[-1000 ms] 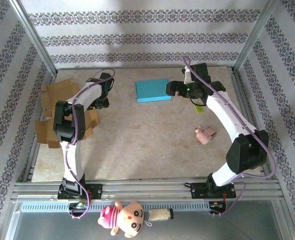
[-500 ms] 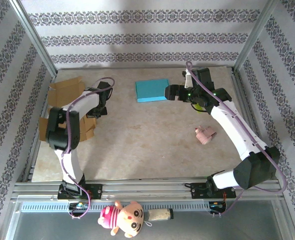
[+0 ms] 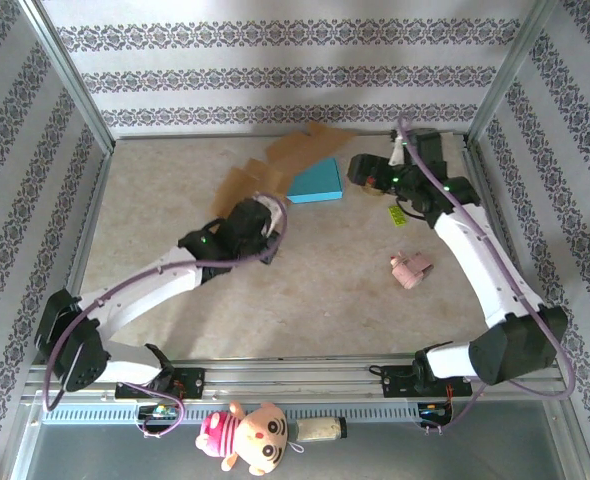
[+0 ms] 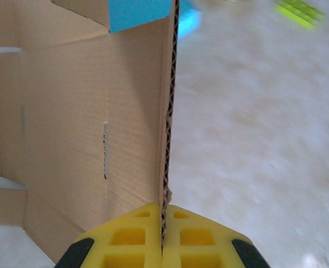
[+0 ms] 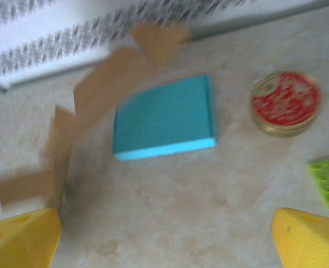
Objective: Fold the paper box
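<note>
Beige marbled table [image 3: 305, 310] carries everything. The flat, unfolded cardboard box [image 3: 293, 150] is the largest piece on it. It is held up on edge near the table's 12 o'clock and slants from the centre towards the back wall. In the left wrist view the box [image 4: 69, 123] stands as an upright sheet with its corrugated edge facing the camera.

The left gripper [image 3: 260, 212] sits just short of centre. Its yellow jaws [image 4: 163, 240] are clenched tight on the lower edge of that sheet, with no gap beside the board.

The right gripper [image 3: 360, 172] hovers at about 1 o'clock. Its jaws [image 5: 164, 243] are spread wide, one yellow fingertip at each lower corner of its wrist view, touching nothing.

A blue slab [image 3: 315, 183] lies flat at 12 to 1 o'clock, just beside the box and partly overlapped by it in the top view. The right wrist camera shows the slab [image 5: 167, 114] with a blurred box [image 5: 92, 92] at its 9 o'clock and a round red-lidded tin [image 5: 286, 103] at its 3 o'clock.

A pink toy [image 3: 410, 270] rests at 3 o'clock, well apart. A small green brick [image 3: 395, 214] lies between it and the right gripper.

Half a second ago the box lay at the table's 9 o'clock edge under a folded left arm. That arm now stretches towards the centre, and the box has swung across. The right gripper has shifted slightly towards the back. The slab and toy are unmoved.
</note>
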`<state>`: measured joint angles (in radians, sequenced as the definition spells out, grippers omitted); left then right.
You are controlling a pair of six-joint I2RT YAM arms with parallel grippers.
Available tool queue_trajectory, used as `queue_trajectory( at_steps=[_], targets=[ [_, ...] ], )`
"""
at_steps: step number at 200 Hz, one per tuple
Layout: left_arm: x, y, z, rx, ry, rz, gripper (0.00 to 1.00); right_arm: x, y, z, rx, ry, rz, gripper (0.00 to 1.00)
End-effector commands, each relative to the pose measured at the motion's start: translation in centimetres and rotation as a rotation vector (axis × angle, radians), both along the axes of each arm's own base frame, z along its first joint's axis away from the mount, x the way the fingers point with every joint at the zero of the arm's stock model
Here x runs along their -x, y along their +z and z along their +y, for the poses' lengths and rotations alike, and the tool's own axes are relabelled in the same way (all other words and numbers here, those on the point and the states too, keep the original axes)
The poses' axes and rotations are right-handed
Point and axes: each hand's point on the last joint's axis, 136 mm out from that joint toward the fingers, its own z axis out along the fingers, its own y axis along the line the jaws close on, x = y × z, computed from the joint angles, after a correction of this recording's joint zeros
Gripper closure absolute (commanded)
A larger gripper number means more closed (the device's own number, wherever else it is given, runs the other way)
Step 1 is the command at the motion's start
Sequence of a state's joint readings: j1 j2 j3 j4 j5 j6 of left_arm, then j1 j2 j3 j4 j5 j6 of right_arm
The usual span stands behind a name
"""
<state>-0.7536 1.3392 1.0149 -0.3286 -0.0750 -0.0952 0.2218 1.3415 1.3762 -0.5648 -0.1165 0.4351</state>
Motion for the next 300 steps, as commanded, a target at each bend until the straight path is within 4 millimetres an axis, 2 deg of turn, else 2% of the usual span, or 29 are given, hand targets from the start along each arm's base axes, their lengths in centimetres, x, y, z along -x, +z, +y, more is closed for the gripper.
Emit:
queue_trajectory(
  at_steps=[1, 16, 33, 53, 66, 80, 85, 100, 104, 133, 148, 169, 182, 195, 203, 232, 253, 282, 300],
  targets=[
    [2.3, 0.4, -3.2, -0.041, -0.308, -0.184, 1.0, 1.6, 3.9, -4.4, 0.007, -0.143, -0.123, 0.03],
    [3.8, -2.4, -2.2, -0.169, -0.412, -0.142, 1.0, 3.0, 4.8, -7.6, 0.027, -0.262, -0.165, 0.02],
    [5.5, -4.7, -0.6, -0.299, -0.515, -0.116, 1.0, 4.3, 5.7, -9.9, 0.074, -0.33, -0.217, 0.02],
    [7.7, -6.2, 0.9, -0.396, -0.69, -0.195, 1.0, 4.7, 5.5, -10.4, 0.123, -0.325, -0.228, 0.02],
    [7.9, -6.2, 2.0, -0.44, -0.708, -0.266, 1.0, 4.2, 5.0, -9.7, 0.122, -0.278, -0.207, 0.02],
    [8.1, -6.3, 3.2, -0.481, -0.739, -0.263, 1.0, 3.3, 4.2, -7.8, 0.083, -0.182, -0.18, 0.02],
    [8.0, -6.4, 3.7, -0.505, -0.742, -0.264, 0.93, 2.9, 3.7, -7.0, 0.059, -0.146, -0.165, 0.02],
    [7.6, -6.5, 4.4, -0.548, -0.726, -0.29, 0.48, 1.6, 2.6, -4.7, -0.013, -0.043, -0.122, 0.02],
    [7.5, -6.4, 4.5, -0.546, -0.716, -0.298, 0.41, 1.2, 2.3, -4.0, -0.025, -0.012, -0.111, 0.02],
    [7.0, -5.3, 4.5, -0.445, -0.646, -0.293, 0.18, -0.9, -0.6, 1.0, 0.022, 0.229, -0.046, 0.02],
    [6.1, -4.0, 4.7, -0.315, -0.543, -0.223, 0.0, -2.2, -2.7, 2.9, 0.073, 0.321, 0.011, 0.02],
    [2.7, -0.7, 6.2, 0.04, -0.216, -0.123, 0.0, -4.2, -5.9, 5.7, 0.163, 0.444, 0.07, 0.02],
    [-0.4, 0.9, 9.4, 0.26, 0.112, -0.056, 0.0, -5.4, -8.0, 7.9, 0.201, 0.531, 0.104, 0.02],
    [-2.0, 1.0, 12.3, 0.456, 0.363, 0.089, 0.0, -6.0, -9.7, 10.3, 0.2, 0.643, 0.155, 0.02],
    [-2.5, 0.7, 13.1, 0.546, 0.437, 0.174, 0.0, -6.4, -10.9, 11.3, 0.206, 0.687, 0.194, 0.04],
    [-2.8, -0.9, 14.0, 0.755, 0.59, 0.397, 0.01, -6.9, -13.6, 15.4, 0.231, 0.854, 0.259, 0.05],
    [-2.5, -1.7, 14.3, 0.843, 0.646, 0.459, 0.01, -6.9, -15.2, 17.8, 0.271, 0.944, 0.278, 0.05],
    [-1.0, -3.1, 15.0, 0.731, 0.668, 0.501, 0.0, -7.3, -17.2, 20.1, 0.351, 1.004, 0.276, 0.03],
    [0.1, -3.4, 15.9, 0.622, 0.678, 0.508, 0.0, -7.6, -18.5, 20.7, 0.402, 1.023, 0.27, 0.02]
  ],
)
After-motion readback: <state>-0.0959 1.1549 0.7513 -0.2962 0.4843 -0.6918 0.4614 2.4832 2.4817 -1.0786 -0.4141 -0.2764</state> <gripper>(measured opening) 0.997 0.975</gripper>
